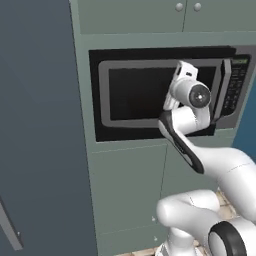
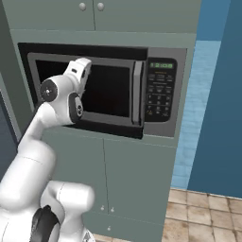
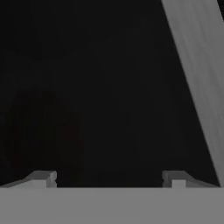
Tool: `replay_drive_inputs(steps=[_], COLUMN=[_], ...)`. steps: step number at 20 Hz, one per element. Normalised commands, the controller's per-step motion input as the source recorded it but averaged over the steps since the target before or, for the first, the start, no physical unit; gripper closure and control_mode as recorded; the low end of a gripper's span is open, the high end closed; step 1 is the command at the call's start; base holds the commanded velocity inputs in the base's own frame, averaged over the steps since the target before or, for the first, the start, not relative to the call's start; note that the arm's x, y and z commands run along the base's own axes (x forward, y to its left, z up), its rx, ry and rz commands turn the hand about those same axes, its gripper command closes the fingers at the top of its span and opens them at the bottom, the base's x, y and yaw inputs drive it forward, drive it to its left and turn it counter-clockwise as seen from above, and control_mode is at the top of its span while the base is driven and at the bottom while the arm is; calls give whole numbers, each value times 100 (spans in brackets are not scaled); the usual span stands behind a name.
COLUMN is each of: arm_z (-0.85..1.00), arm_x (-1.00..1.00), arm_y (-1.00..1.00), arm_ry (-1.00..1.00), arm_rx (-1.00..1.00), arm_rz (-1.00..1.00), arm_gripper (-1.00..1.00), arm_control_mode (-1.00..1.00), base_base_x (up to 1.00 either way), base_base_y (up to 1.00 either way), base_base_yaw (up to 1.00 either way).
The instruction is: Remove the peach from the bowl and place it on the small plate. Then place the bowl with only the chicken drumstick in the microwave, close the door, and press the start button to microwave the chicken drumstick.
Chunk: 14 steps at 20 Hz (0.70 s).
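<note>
The microwave (image 2: 160,125) is built into a grey-green cabinet wall at chest height. Its black door (image 1: 140,92) with the dark window is swung almost flush, and the side with the vertical grey handle (image 2: 137,92) stands slightly proud of the frame. My gripper (image 1: 182,70) is pressed up against the door's window, left of the handle. In the hand view the gripper (image 3: 109,177) is open, its tips wide apart with nothing between them, facing dark glass and a grey strip of door frame (image 3: 197,74). The keypad panel (image 2: 159,92) lies right of the handle. Bowl, drumstick, peach and plate are hidden or out of view.
Upper cabinets with round knobs (image 1: 187,7) sit above the microwave, and lower cabinet doors (image 2: 118,179) are below it. A blue wall (image 2: 217,94) and a tiled floor (image 2: 198,212) lie to the right. A tall dark panel (image 1: 35,125) stands on the left.
</note>
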Motion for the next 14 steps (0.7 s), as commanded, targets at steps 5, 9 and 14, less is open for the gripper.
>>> replay_drive_inputs(steps=[5, 9, 14], arm_z=[4, 0, 0], arm_x=[55, 44, -34], arm_y=[0, 0, -24], arm_ry=[0, 0, 1], arm_rx=[0, 0, 2], arm_rz=[1, 2, 2], arm_gripper=[-100, -100, -100], arm_control_mode=[-100, -100, -100], base_base_x=[0, 0, 0], base_base_y=[0, 0, 0], base_base_yaw=[0, 0, 0])
